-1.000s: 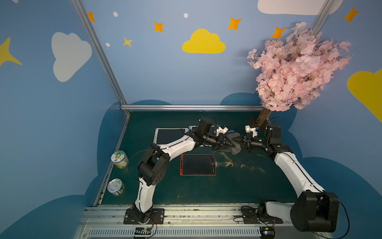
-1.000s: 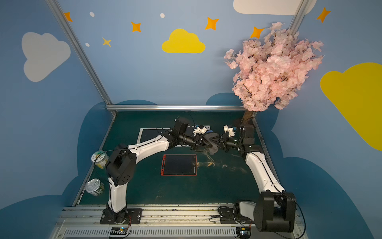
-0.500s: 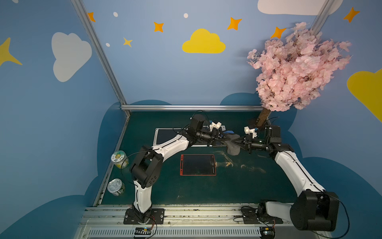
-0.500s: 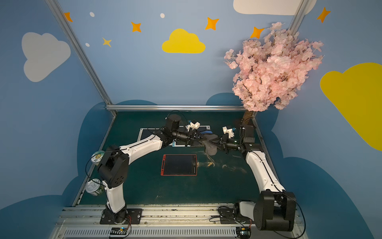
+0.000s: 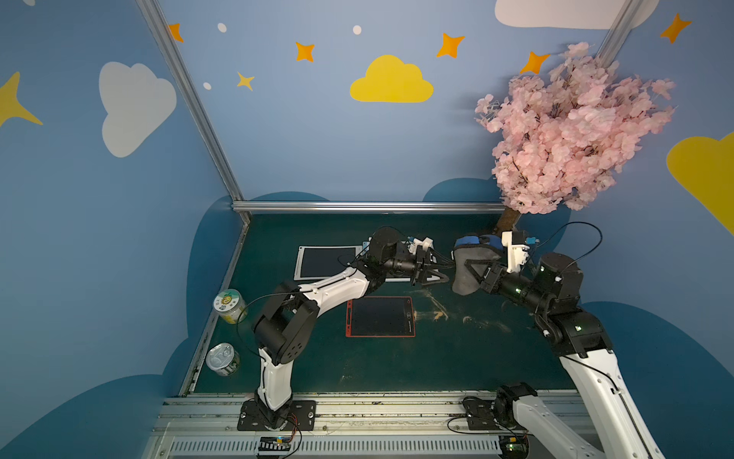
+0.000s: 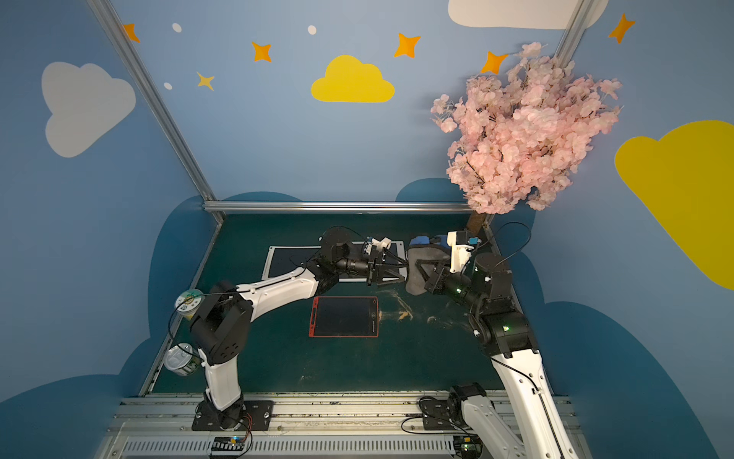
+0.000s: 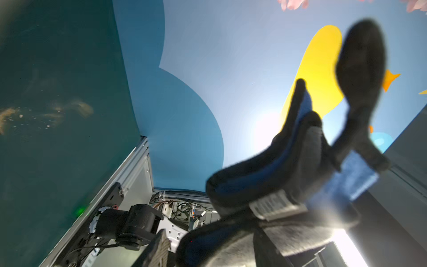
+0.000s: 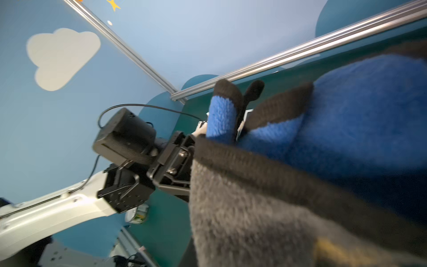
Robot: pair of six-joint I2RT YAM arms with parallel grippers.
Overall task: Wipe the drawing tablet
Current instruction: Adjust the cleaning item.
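Note:
The red-framed drawing tablet [image 5: 380, 316] [image 6: 344, 316] lies flat mid-table with its dark screen up. Above and behind it, both arms meet in the air. My right gripper [image 5: 465, 262] [image 6: 417, 263] is shut on a grey and blue fleecy cloth [image 5: 462, 280] [image 6: 415, 284], which drapes over its fingers. My left gripper [image 5: 449, 270] [image 6: 406, 270] is open, its fingertips just at the cloth's left edge. The cloth [image 7: 277, 185] fills the lower right of the left wrist view close up. It [image 8: 300, 208] also covers the right part of the right wrist view and hides both grippers' fingertips.
A white-framed tablet [image 5: 327, 262] lies at the back, partly under the left arm. Two cans [image 5: 230, 306] [image 5: 222, 359] stand along the left edge. Brown crumbs [image 5: 437, 314] are scattered right of the red tablet. A pink blossom tree [image 5: 568, 131] stands in the back right corner.
My left gripper has drawn back to the left off the cloth and its jaws have spread wider. The right gripper still holds the cloth but has moved it a little to the right.

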